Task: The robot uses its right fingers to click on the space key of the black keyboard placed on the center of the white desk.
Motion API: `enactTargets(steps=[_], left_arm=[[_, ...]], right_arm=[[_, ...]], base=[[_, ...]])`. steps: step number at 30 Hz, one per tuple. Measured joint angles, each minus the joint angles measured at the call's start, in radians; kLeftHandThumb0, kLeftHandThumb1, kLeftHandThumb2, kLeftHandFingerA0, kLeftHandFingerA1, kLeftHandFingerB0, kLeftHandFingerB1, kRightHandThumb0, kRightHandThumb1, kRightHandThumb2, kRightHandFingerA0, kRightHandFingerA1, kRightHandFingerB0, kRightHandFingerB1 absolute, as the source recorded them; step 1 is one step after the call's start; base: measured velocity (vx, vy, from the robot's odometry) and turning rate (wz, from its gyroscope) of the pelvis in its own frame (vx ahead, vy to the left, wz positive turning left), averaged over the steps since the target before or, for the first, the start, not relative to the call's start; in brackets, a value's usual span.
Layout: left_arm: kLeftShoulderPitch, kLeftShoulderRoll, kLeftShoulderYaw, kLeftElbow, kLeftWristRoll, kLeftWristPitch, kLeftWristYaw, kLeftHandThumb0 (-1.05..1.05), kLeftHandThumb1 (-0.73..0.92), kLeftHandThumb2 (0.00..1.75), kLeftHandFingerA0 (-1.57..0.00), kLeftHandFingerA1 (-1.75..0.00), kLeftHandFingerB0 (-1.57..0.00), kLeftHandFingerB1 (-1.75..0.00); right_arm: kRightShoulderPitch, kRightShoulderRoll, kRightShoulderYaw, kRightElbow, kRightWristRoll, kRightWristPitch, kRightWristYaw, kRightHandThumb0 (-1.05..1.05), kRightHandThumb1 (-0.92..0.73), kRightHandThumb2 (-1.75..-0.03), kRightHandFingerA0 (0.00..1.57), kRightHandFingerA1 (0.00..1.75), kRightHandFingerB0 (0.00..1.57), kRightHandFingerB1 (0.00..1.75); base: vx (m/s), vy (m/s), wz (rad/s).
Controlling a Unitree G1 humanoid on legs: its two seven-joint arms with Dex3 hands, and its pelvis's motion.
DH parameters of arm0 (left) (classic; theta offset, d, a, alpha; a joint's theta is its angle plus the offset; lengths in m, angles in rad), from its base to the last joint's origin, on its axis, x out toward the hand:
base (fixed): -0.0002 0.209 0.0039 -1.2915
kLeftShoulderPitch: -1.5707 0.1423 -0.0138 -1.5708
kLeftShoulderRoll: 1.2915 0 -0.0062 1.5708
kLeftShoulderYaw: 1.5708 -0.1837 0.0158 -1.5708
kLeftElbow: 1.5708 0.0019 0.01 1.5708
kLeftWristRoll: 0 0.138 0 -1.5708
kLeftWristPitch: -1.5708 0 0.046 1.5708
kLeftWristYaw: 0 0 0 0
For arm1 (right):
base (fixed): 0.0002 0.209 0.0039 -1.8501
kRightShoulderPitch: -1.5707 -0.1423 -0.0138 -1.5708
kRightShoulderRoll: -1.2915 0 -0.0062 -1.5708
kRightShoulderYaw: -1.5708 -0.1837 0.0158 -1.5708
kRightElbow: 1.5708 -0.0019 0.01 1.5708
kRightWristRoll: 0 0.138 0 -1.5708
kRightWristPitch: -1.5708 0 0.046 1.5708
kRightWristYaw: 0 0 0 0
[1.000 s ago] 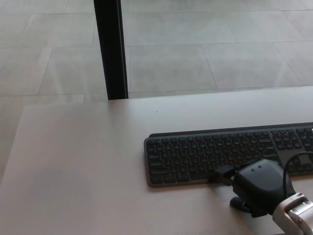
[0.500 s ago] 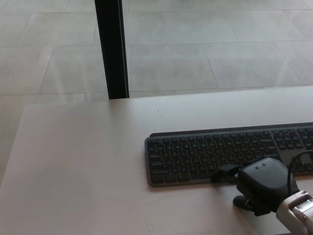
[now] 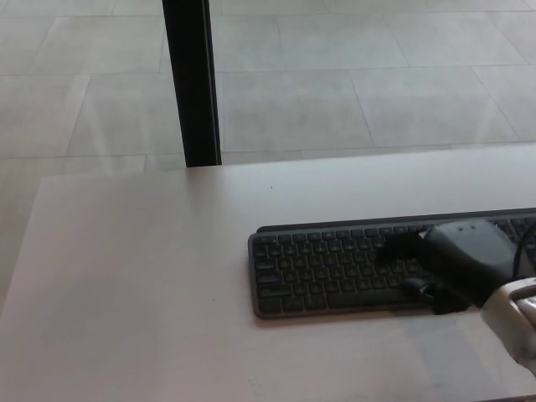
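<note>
The black keyboard point(image 3: 335, 268) lies on the white desk point(image 3: 151, 276), running off the right edge of the head view. My right hand point(image 3: 456, 264) hovers over the keyboard's right-hand part, raised above the keys, with one finger point(image 3: 400, 245) pointing left over the upper key rows and another finger point(image 3: 419, 290) low near the front row. It holds nothing. The hand hides the keys beneath it. My left hand does not show.
A black vertical post point(image 3: 193, 84) stands behind the desk's far edge. Grey floor tiles point(image 3: 352, 92) lie beyond. The desk's left edge point(image 3: 21, 276) is in view, and its left half is bare white surface.
My right hand has lifted from the keyboard's front edge and moved up and away from me, now over the keys. The keyboard has not moved.
</note>
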Motion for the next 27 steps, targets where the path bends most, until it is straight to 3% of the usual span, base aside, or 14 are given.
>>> enactTargets(steps=[1,4,7,9,10,13,16,20,24,26,27], left_arm=[[0.0,0.0,0.0,0.0,0.0,0.0,0.0,-0.5,0.6,0.58,-0.87,-0.85,-0.72,-0.6],[0.0,0.0,-0.001,0.0,0.001,0.0,0.0,-0.49,0.59,0.58,-0.88,-0.86,-0.75,-0.62],[0.001,0.0,-0.001,0.0,0.001,0.0,0.0,-0.51,0.58,0.59,-0.88,-0.85,-0.75,-0.63],[0.001,-0.001,-0.001,0.0,0.001,0.0,0.0,-0.5,0.58,0.58,-0.9,-0.87,-0.74,-0.63],[0.001,-0.001,-0.001,0.0,0.001,0.0,0.0,-0.49,0.58,0.59,-0.89,-0.86,-0.75,-0.62],[0.002,-0.001,-0.001,0.0,0.001,0.0,0.0,-0.49,0.57,0.59,-0.88,-0.81,-0.77,-0.63],[0.002,-0.001,-0.001,0.0,0.001,0.0,0.0,-0.51,0.58,0.58,-0.88,-0.84,-0.77,-0.62],[0.002,-0.001,-0.001,0.0,0.001,0.0,0.0,-0.5,0.59,0.58,-0.89,-0.88,-0.77,-0.63],[0.002,-0.001,-0.002,0.0,0.001,0.0,0.0,-0.5,0.59,0.58,-0.88,-0.84,-0.73,-0.61],[0.002,-0.001,-0.002,0.0,0.001,0.0,0.0,-0.5,0.59,0.58,-0.87,-0.85,-0.72,-0.6],[0.002,-0.001,-0.002,0.0,0.001,0.0,0.0,-0.49,0.6,0.58,-0.85,-0.82,-0.74,-0.61]], right_arm=[[-0.005,0.003,-0.021,-0.013,0.015,0.002,0.01,-0.22,-0.66,-0.65,0.88,1.56,0.7,0.48],[-0.016,0.01,-0.068,-0.042,0.049,0.008,0.031,-0.3,-0.65,-0.62,0.94,1.41,0.72,0.47],[-0.031,0.01,-0.14,-0.085,0.092,0.017,0.056,-0.29,-0.64,-0.62,0.94,1.42,0.76,0.46],[-0.038,0.009,-0.187,-0.104,0.117,0.023,0.067,-0.21,-0.66,-0.61,0.92,1.33,0.68,0.46],[-0.042,0.005,-0.213,-0.11,0.13,0.026,0.073,-0.26,-0.64,-0.61,1.01,1.38,0.71,0.46],[-0.048,-0.02,-0.304,-0.126,0.171,0.034,0.089,-0.25,-0.64,-0.63,0.96,1.52,0.67,0.48],[-0.048,-0.05,-0.39,-0.134,0.203,0.044,0.099,-0.22,-0.65,-0.63,0.94,1.56,0.69,0.48],[-0.048,-0.088,-0.508,-0.135,0.241,0.057,0.106,-0.23,-0.63,-0.63,0.94,1.51,0.7,0.49],[-0.037,-0.11,-0.62,-0.134,0.273,0.068,0.109,-0.34,-0.59,-0.68,1.06,1.31,0.76,0.53],[-0.021,-0.115,-0.68,-0.129,0.292,0.072,0.109,-0.37,-0.6,-0.7,1.07,1.33,0.71,0.57],[-0.019,-0.116,-0.687,-0.128,0.294,0.072,0.109,-0.34,-0.55,-0.8,1.14,1.38,0.63,0.61]], base=[[0.0,0.0,0.0],[0.0,0.0,0.0],[0.0,0.0,0.0],[0.0,0.0,0.0],[0.0,0.0,0.0],[0.0,0.0,0.0],[0.0,0.0,0.0],[0.0,0.0,0.0],[0.0,0.0,0.0],[0.0,0.0,0.0],[0.0,0.0,0.0]])
